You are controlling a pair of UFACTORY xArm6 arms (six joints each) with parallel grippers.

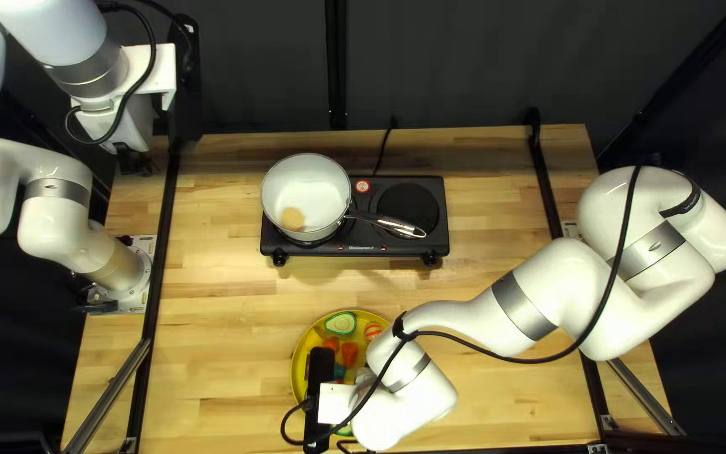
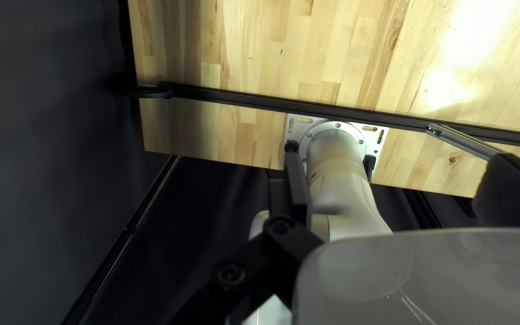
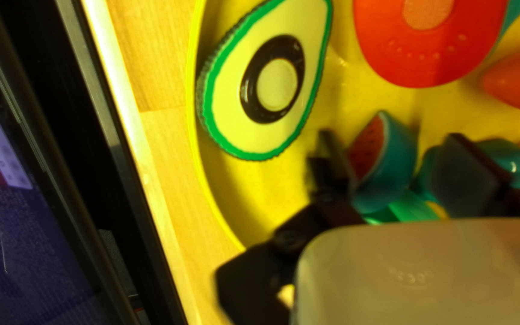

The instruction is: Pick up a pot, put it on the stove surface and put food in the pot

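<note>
The white pot point(image 1: 306, 192) sits on the left burner of the black stove point(image 1: 355, 250), a tan food piece point(image 1: 292, 219) inside it. My left gripper point(image 1: 134, 160) is raised beyond the stove's left side; in its wrist view the left gripper point(image 2: 395, 186) is open and empty. Over the yellow food bowl point(image 1: 297, 370) is my right gripper point(image 1: 338, 403), fingertips hidden from above. In the right wrist view the right gripper point(image 3: 395, 165) is open around a toy watermelon slice point(image 3: 385, 157), without both fingers touching it. The avocado half point(image 3: 259, 90) lies beside the fingers, the red food piece point(image 3: 431, 42) ahead.
The pot's handle point(image 1: 388, 224) reaches across toward the right burner point(image 1: 408, 208). My right arm point(image 1: 506, 315) stretches low over the table point(image 1: 228, 336) from its right side. Black rails point(image 1: 161, 244) run along both sides. Several other toy foods lie in the bowl.
</note>
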